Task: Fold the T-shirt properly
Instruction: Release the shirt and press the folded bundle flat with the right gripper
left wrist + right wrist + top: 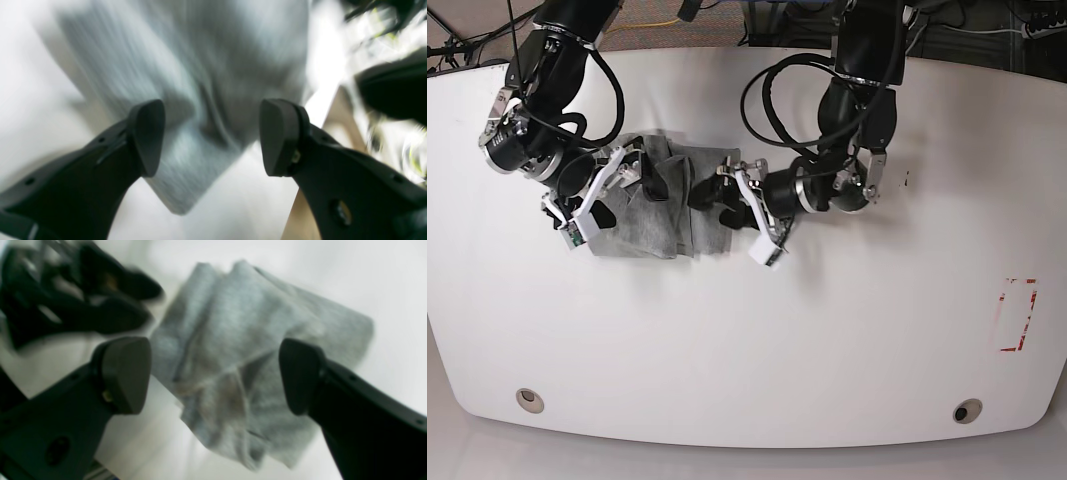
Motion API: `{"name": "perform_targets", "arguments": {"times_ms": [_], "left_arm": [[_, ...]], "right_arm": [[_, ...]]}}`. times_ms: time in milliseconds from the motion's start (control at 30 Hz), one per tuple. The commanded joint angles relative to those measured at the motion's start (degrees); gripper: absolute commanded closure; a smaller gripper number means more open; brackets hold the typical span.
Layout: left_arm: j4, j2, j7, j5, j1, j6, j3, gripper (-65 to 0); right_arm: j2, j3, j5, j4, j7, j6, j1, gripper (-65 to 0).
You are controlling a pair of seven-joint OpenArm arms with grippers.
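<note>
A: Starting close in, at the left wrist view: the left gripper (pixel 211 136) has its jaws spread wide with nothing between them, only a blurred corner of the T-shirt (pixel 200 100) lying below on the white table (pixel 40 83).

B: Same story on the other arm. The right gripper (pixel 215 375) stands fully apart, pads clear of the cloth, holding nothing. The grey T-shirt (pixel 240 340) is beneath it in a rumpled bundle, with ridges and a loose flap towards the near edge.

A: Pull out to the base view and the T-shirt (pixel 662 200) is a compact wad left of centre on the table (pixel 827 330), right gripper (pixel 597 200) over its left edge, left gripper (pixel 742 205) at its right edge.

B: Folded small, I'd say, but not tidy. That's the risk.

A: Go on.

B: Soft knit with loose layers. If either arm pulls away low, a pad could snag a fold and drag the stack open. And both grippers sit close across a narrow bundle, so a careless swing inward could bring them together.

A: And beyond them?

B: Cables and floor past the table's far rim, and a red mark (pixel 1017 315) well off to the right.
</note>
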Motion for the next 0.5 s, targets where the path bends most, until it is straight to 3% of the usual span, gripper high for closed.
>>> {"name": "perform_targets", "arguments": {"times_ms": [0, 200, 367, 467], "left_arm": [[2.8, -2.8, 1.0, -3.0, -1.1, -0.3, -2.9, -41.4], [6.3, -10.1, 1.5, -8.0, -0.8, -0.3, -9.8, -41.4], [8.5, -16.2, 1.5, -12.3, 1.1, -0.3, -14.2, -41.4], [9.4, -18.9, 1.5, -14.3, 1.4, -0.3, -15.2, -41.4]], "right_arm": [[2.3, 1.9, 0.9, 0.9, 1.3, 0.1, 0.3, -54.2], [2.8, 8.6, 1.1, 0.6, 1.3, 0.1, -2.2, -44.1], [2.4, 8.9, 1.2, 0.5, 1.2, 0.1, -4.4, -45.0], [0.0, 5.9, 1.0, 0.1, 1.2, 0.1, -4.6, -45.3]]}}
